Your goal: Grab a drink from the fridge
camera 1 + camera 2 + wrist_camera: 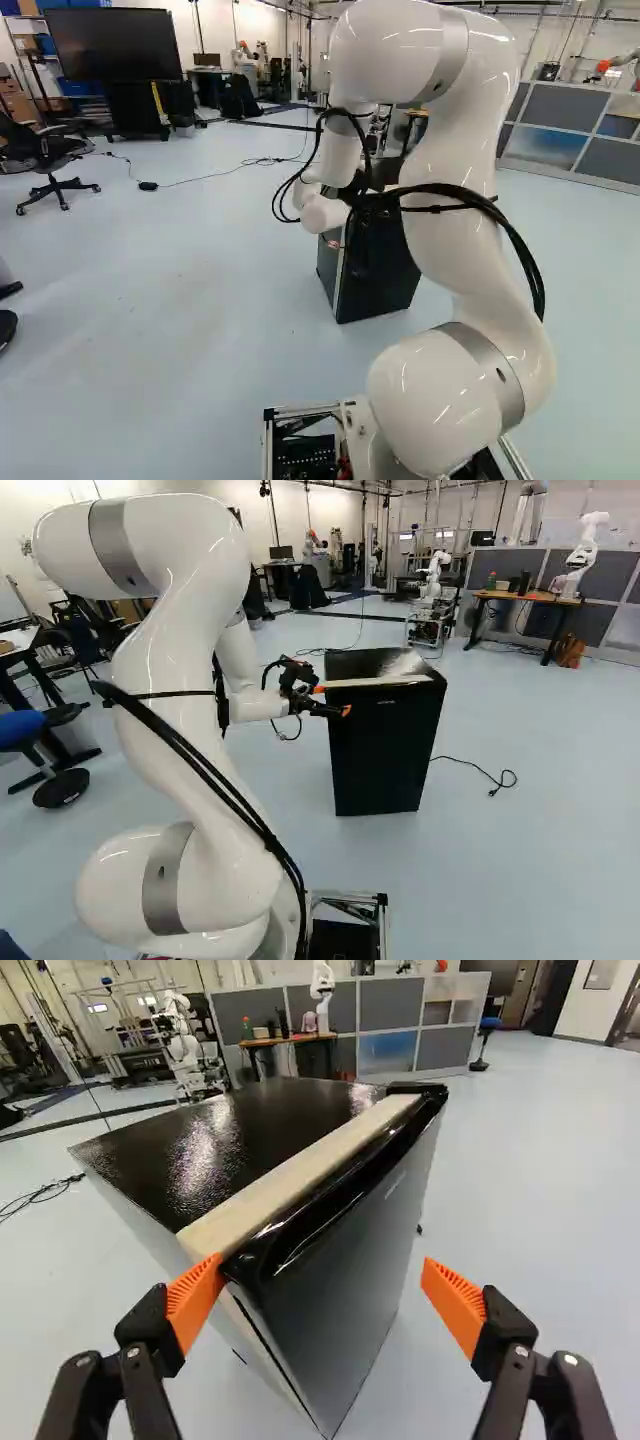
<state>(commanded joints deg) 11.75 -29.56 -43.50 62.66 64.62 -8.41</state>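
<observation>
By the fridge (pixel 375 765), gripper (pixel 333 700) fingers stood wide apart, one pad (pixel 193 1300) seemingly touching its corner. Fridge sat on pale floor (pixel 540 800).

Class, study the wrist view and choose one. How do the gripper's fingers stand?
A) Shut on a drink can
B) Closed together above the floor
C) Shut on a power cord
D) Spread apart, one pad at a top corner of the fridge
D: the gripper has its fingers wide apart, one orange pad at the top corner of the fridge, the other seen against the floor.
</observation>
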